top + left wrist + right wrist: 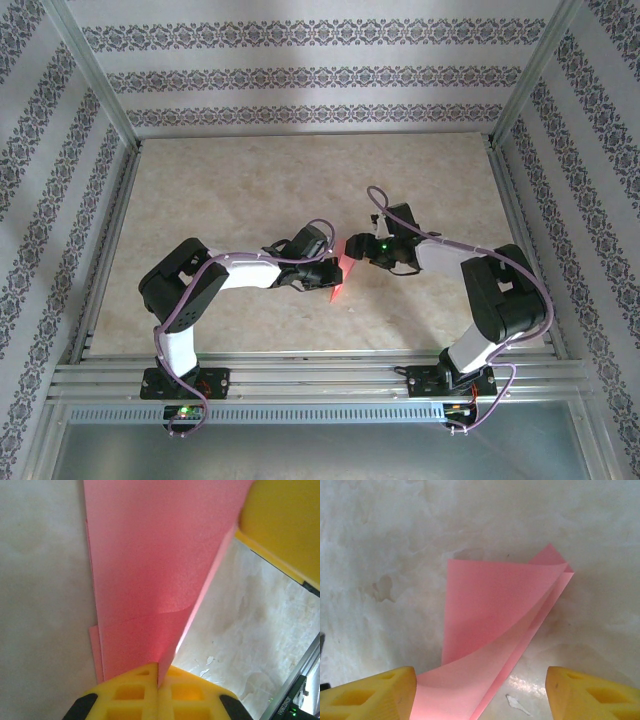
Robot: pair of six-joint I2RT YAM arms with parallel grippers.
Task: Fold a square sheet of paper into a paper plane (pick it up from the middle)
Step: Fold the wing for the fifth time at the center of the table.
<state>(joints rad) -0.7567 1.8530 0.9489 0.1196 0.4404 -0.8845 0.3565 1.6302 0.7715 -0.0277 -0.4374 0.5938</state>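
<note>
Pinches the square sheet of paper [150, 570], partly folded, in left gripper [158, 672], jaws pressed together, near middle of table [250, 190]. Holds right gripper [480, 690] spread wide astride the curling flap, gripping nothing. Risks crooked crease if closing off-edge; could tear thin paper by pulling against the pinch.

Bright, even light, soft shadows; faint glare on the table [522, 686], foreground blurred.
</note>
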